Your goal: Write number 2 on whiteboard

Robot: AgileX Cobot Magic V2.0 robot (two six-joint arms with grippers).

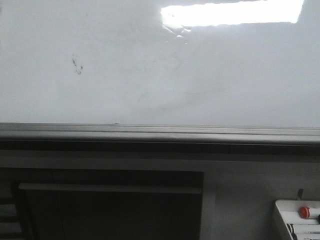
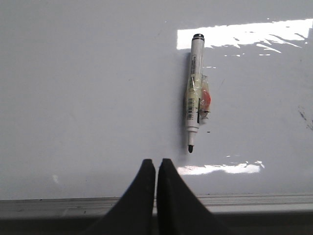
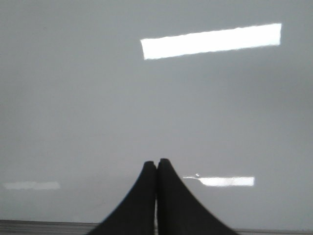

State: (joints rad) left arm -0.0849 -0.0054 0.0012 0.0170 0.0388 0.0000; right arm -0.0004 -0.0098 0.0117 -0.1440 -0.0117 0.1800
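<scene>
The whiteboard (image 1: 210,75) fills the front view, glossy white with a grey rail along its near edge; no drawn number 2 shows on it in any view. In the left wrist view a white marker (image 2: 194,93) lies uncapped on the whiteboard (image 2: 88,98), black tip toward my left gripper (image 2: 156,161), which is shut and empty just short of it. My right gripper (image 3: 156,162) is shut with nothing in it over bare whiteboard (image 3: 88,98). Neither gripper shows in the front view.
Small dark smudge specks (image 1: 77,66) mark the board's left part. Bright light glare (image 1: 232,12) sits at the far right. A small white tray of markers, one with a red end (image 1: 304,212), stands below the rail at the right. A dark opening (image 1: 110,210) lies under the table edge.
</scene>
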